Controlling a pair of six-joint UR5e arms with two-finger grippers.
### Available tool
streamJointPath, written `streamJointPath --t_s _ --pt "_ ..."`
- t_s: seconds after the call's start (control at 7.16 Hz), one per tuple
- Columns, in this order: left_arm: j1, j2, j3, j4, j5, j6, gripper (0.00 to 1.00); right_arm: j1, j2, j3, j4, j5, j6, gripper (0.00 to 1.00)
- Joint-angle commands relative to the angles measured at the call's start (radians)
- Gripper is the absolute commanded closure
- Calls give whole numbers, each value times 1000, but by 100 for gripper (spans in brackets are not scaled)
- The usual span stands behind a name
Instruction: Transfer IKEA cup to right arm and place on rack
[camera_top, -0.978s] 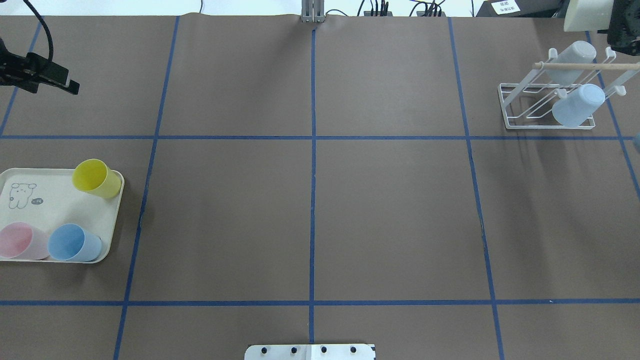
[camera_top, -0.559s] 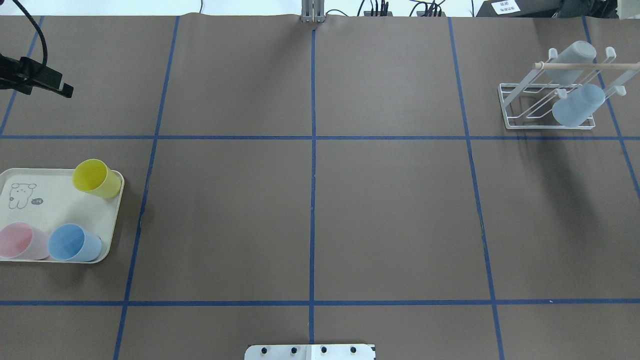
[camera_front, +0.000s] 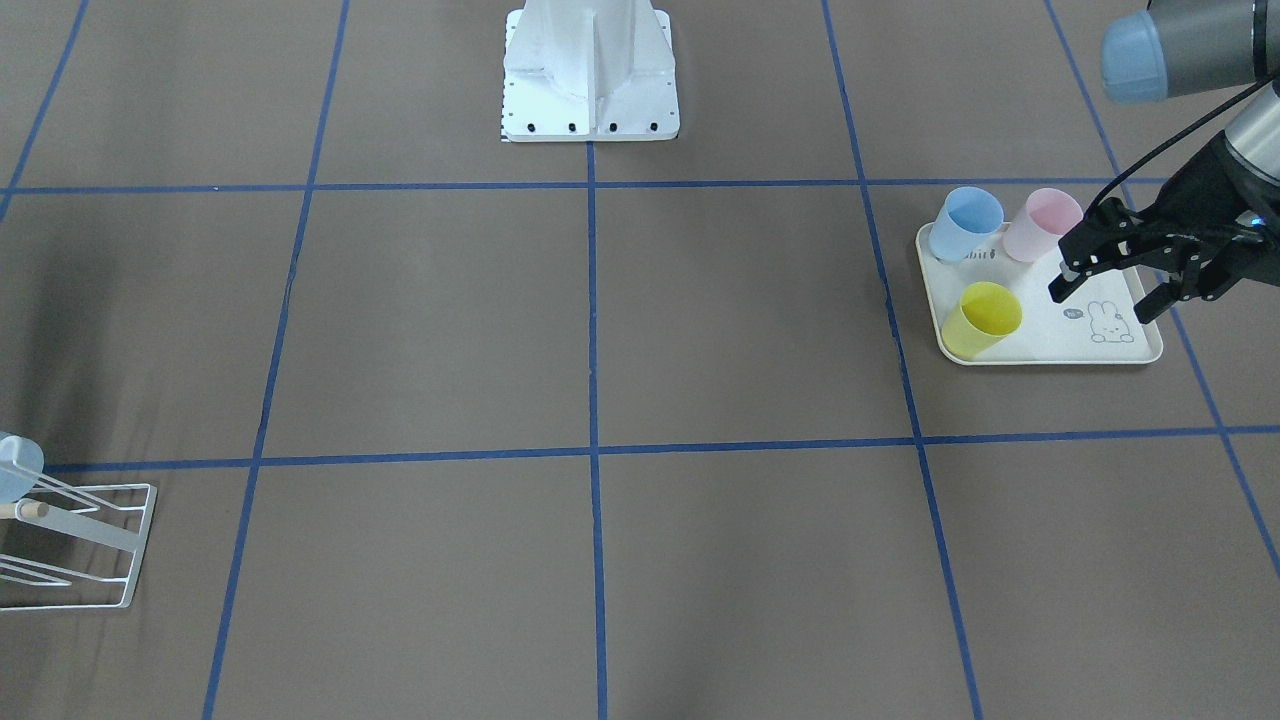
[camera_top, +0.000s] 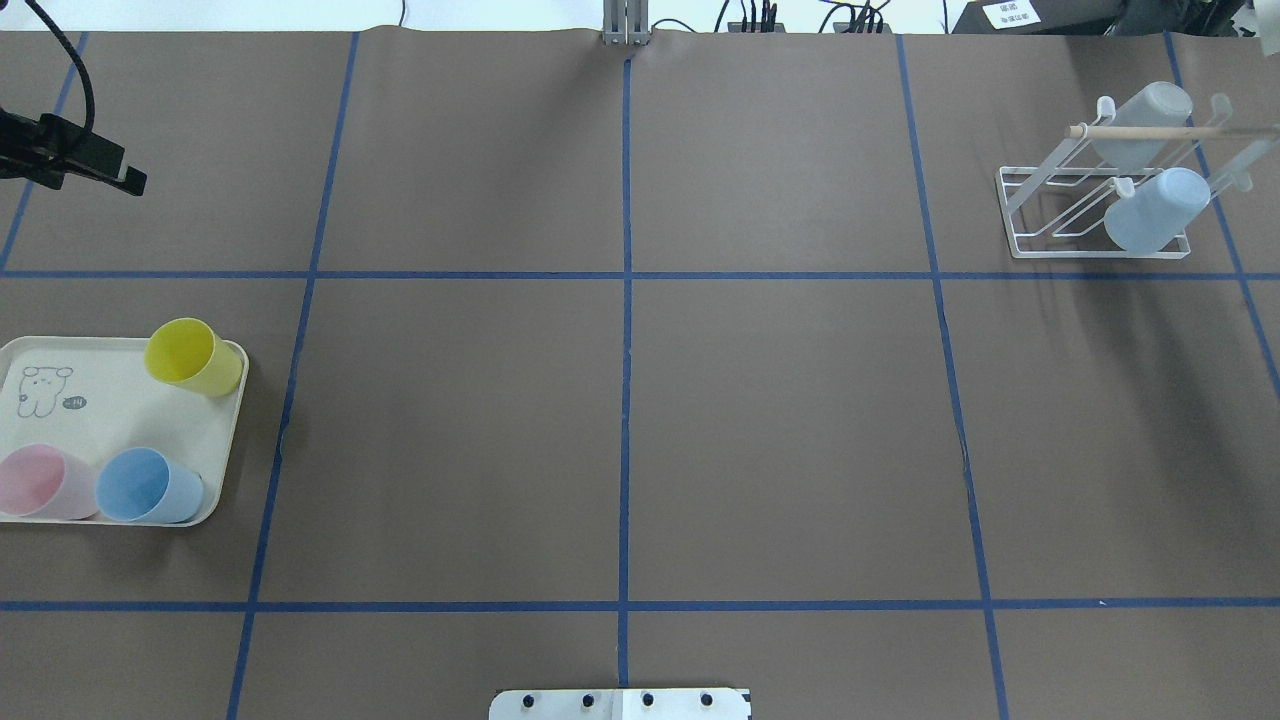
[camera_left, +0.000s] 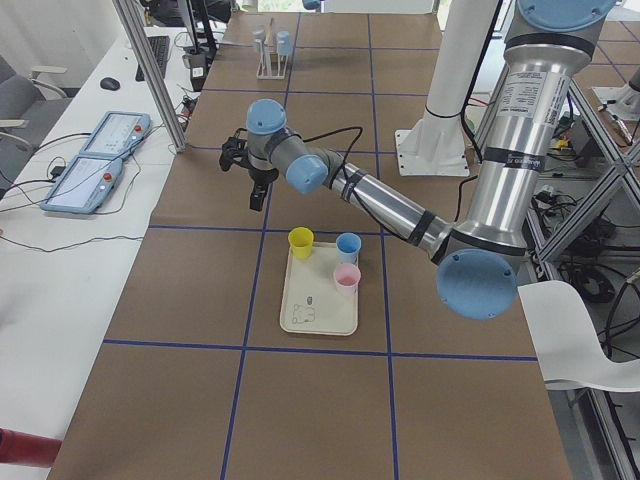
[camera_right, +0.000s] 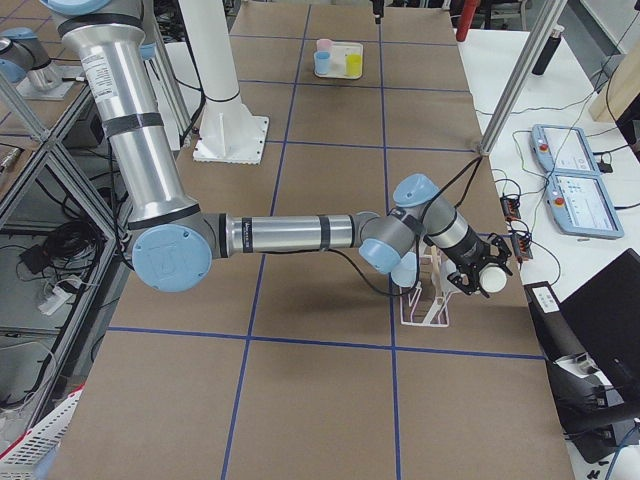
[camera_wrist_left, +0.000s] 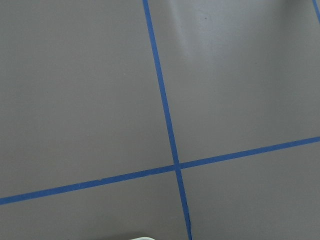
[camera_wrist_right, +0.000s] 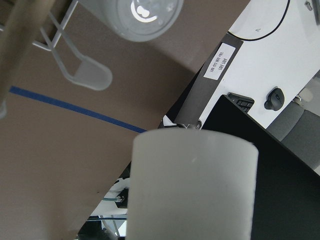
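Handover seemingly done; racking remains. At left, left gripper (camera_front: 1100, 305): fingers wide apart, empty, hovering off tray (camera_top: 110, 420). Far right, rack (camera_top: 1150, 130) with pale-blue cup (camera_top: 1155, 210) hung. Just beside rack, white cup (camera_wrist_right: 192, 185) at right gripper (camera_right: 485, 280), likely held, not on prong; finger spread: cannot tell.

I see a brown table (camera_top: 780, 430) gridded with blue tape lines (camera_top: 625, 400). The tray (camera_top: 110, 400) is cream, printed with a thin dark line-drawn rabbit. Cups: yellow cup (camera_top: 192, 357), pink cup (camera_top: 40, 482), blue cup (camera_top: 148, 485). The rack (camera_top: 1050, 215) is white wire and its dowel (camera_top: 1150, 130) is light wood. Two rack cups (camera_top: 1155, 210) are pale blue-grey. A white cup (camera_wrist_right: 192, 185) fills my right wrist view. The right arm (camera_right: 290, 232) is silver-grey with light-blue caps. The left gripper (camera_front: 1105, 298) is black.
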Motion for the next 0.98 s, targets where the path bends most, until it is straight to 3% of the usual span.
streamJointPath --t_s 0.0,0.84 --pt "0 0 -1 0 0 0 0 -4 -3 -39 39 -6 1 53" --pt "0 -2 -1 0 0 -2 0 -81 -12 -45 39 -7 -4 45"
